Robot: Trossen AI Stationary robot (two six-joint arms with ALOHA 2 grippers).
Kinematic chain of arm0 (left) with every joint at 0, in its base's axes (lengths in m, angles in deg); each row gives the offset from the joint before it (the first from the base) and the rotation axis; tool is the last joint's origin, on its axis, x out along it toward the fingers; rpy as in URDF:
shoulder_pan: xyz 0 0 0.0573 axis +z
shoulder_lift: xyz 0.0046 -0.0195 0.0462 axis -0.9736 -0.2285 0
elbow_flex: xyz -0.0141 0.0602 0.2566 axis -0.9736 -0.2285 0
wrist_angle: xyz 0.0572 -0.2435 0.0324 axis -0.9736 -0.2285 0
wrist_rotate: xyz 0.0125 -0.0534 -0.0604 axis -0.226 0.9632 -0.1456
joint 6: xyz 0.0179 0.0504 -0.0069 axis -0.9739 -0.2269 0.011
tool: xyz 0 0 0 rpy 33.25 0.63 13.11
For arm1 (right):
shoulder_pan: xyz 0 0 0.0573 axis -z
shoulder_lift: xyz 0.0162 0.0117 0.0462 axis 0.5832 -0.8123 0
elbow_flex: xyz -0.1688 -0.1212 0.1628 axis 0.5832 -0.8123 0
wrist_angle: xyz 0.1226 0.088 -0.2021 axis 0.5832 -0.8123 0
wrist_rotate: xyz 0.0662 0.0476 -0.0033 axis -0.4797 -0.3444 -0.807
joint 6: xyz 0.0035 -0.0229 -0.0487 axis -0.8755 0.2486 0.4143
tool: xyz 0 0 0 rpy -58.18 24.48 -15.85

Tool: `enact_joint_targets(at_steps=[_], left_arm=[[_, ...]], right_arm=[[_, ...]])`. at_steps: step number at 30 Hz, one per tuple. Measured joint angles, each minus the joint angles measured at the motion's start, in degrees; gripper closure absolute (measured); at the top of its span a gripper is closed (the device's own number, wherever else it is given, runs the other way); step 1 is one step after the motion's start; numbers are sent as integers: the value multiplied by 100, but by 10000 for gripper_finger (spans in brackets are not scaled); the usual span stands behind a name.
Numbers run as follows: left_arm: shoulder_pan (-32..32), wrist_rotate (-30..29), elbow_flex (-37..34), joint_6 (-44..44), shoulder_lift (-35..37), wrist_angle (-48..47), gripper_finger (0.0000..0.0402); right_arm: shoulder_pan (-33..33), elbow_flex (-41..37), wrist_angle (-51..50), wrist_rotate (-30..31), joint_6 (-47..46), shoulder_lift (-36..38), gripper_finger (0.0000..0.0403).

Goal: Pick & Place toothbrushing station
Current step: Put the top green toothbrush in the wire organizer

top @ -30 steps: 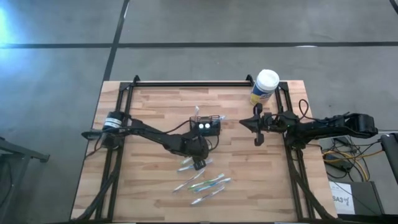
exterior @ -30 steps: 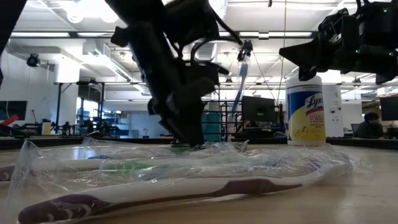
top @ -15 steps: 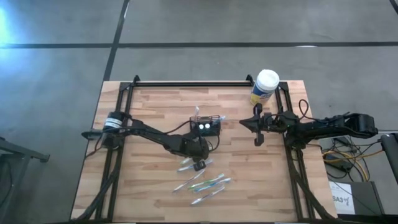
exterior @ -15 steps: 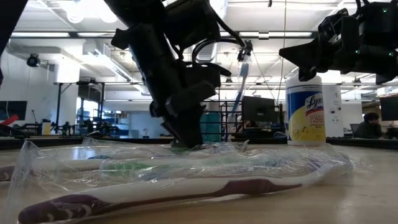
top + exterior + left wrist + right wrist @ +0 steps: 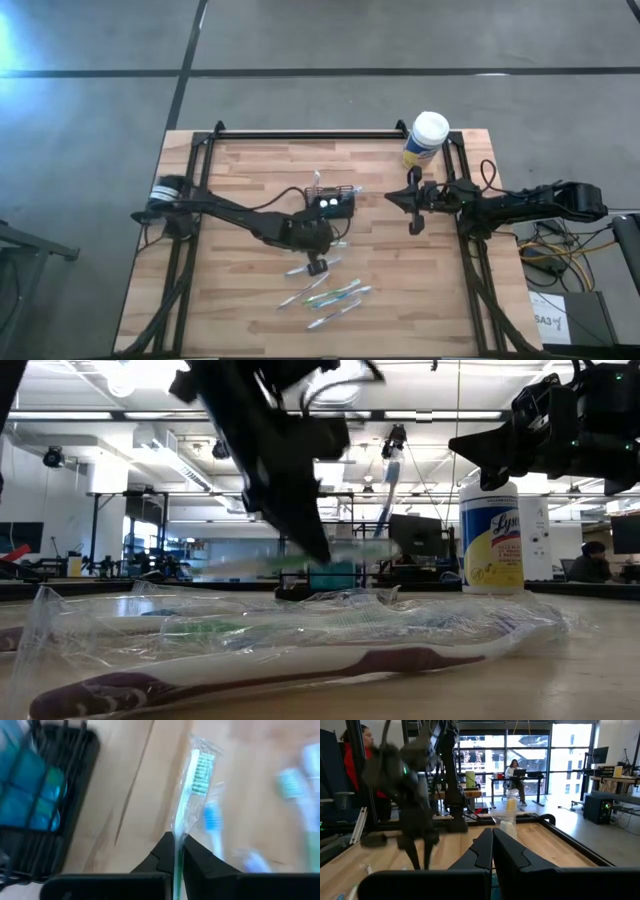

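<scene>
A: Toothbrushing station (image 5: 333,203), the black slatted caddy, sits mid-table, a touch toward the far side, with blue-green contents showing through its mesh in the left wrist view. Where's the action?

B: Right beside it. The left gripper (image 5: 177,851) has its fingers pinched tight on a wrapped green toothbrush (image 5: 192,785), gripping it partway along, nearer the head, so the bristle head pokes out ahead, free to lead into the caddy.

A: And it's off the wood?

B: From table height the green toothbrush hangs level under the arm, clear of the clutter below. My read: held lengthwise like that so it can be swung over the caddy's rim.

A: What's left on the table?

B: The loose toothbrushes (image 5: 330,295), several in clear wrap, scattered on the near side of the caddy.

A: The other arm?

B: The right gripper (image 5: 414,222) waits right of the caddy, near the wipes canister (image 5: 426,139) at the far right edge. Its fingers sit closed together with nothing between them.
</scene>
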Motion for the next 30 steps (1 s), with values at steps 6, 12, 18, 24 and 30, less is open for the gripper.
enact_joint_targets(at_steps=[6, 12, 18, 24, 30], left_arm=[[-244, -92, -31, -454, 1083, -114, 380], [-569, -809, -623, -996, 2630, 104, 385], [-676, -831, -2330, -1813, 4450, 1633, 384], [-349, -574, -4464, -2439, 5902, 4227, 385], [440, 510, -6045, -2387, 6804, 5532, 385]], right_arm=[[1, 0, -39, 0, 2, 0, 394], [0, 2, -39, 2, 2, 4, 394], [-1, 2, -39, 2, 2, 4, 394], [-1, 2, -41, 4, 153, -2, 394], [0, 2, -157, 3, 143, -2, 394]])
